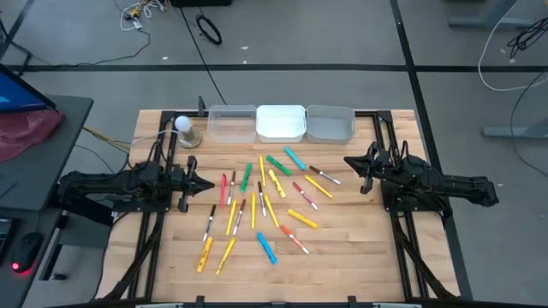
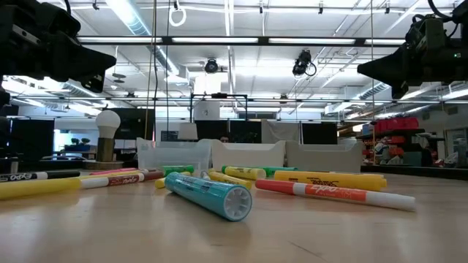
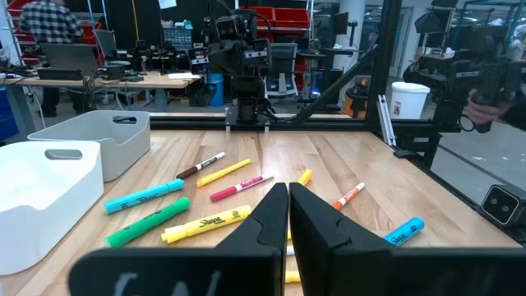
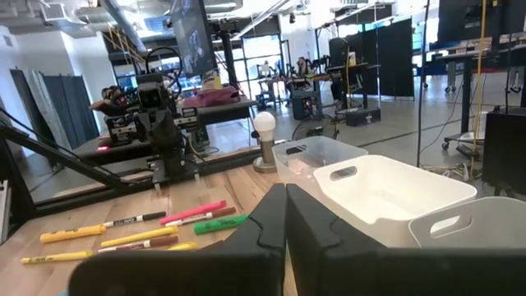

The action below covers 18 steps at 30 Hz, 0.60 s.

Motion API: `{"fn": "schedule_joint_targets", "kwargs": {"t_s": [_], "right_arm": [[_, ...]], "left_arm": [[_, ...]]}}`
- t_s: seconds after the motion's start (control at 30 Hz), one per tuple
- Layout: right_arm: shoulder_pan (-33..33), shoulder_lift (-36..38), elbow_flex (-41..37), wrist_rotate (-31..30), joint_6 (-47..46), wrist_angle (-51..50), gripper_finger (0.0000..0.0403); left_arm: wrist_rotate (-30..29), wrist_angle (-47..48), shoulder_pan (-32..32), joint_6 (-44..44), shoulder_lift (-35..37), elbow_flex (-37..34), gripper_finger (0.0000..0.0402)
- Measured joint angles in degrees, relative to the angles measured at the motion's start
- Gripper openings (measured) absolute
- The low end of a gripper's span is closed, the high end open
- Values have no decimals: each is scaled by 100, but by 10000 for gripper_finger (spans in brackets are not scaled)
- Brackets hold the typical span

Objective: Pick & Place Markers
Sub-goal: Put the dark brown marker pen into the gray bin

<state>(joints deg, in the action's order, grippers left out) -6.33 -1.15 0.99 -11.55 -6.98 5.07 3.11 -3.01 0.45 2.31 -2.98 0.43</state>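
Several markers (image 1: 265,205) in yellow, orange, green, blue and pink-red lie flat and scattered on the wooden table's middle; in the low view a blue one (image 2: 208,193) lies nearest. My left gripper (image 1: 204,184) hovers shut at the table's left side, above the table and left of the markers, pointing right. My right gripper (image 1: 349,162) hovers shut at the right side, pointing left. The wrist views show each pair of fingertips closed together, left (image 3: 288,196) and right (image 4: 285,196), holding nothing.
Three bins stand in a row along the far edge: a clear one (image 1: 232,123), a white one (image 1: 281,122) and a grey-clear one (image 1: 330,123). A light bulb on a round base (image 1: 184,130) stands left of them. Bare wood lies near the front edge.
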Motion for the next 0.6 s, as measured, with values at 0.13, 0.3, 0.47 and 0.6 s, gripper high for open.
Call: {"fn": "schedule_joint_targets", "kwargs": {"t_s": [0.13,0.3,0.47,0.6], "right_arm": [[2,0,-2,1,-350,308,11],[2,-30,-2,63,-974,602,11],[5,-372,-1,625,-1453,641,11],[7,-1140,-2,613,-1611,649,11]], "left_arm": [[-1,-6,0,0,0,-2,18],[-2,-9,0,307,0,0,18],[-116,-122,2,932,0,-2,18],[-227,-308,1,939,0,-1,18]]}}
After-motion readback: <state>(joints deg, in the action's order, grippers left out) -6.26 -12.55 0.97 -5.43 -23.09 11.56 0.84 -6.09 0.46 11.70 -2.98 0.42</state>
